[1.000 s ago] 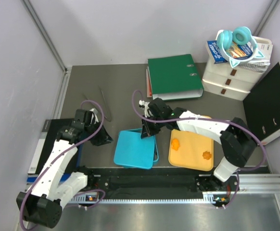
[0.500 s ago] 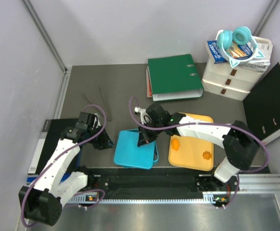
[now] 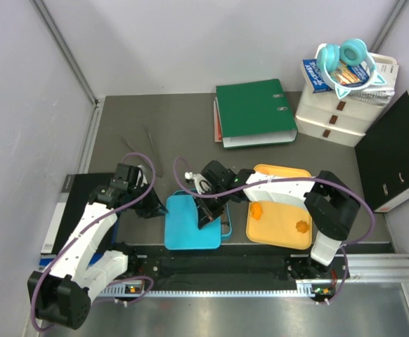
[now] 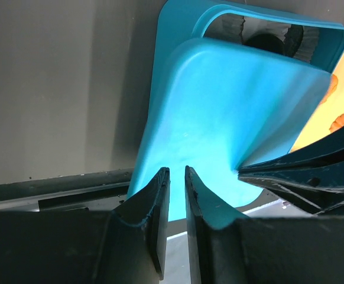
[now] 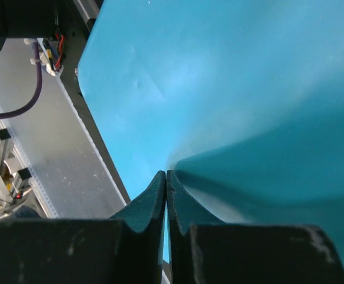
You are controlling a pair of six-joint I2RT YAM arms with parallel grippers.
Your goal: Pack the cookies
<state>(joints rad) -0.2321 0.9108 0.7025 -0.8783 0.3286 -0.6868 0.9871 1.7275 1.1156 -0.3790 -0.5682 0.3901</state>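
Two orange flower-shaped cookies lie on the yellow-orange tray. A blue box holds crinkled paper liners and a round black cookie. A flexible blue lid lies slanted over the box. My right gripper is shut and presses on the lid's top. My left gripper is empty just over the lid's left edge with its jaws nearly together. Other cookies are hidden.
A green binder lies at the back. White drawers with headphones stand at the back right, beside a black binder. A black notebook lies at the left. Tweezers lie behind my left arm.
My right gripper has moved nearer across the lid. My left gripper has stayed by the lid's left edge.
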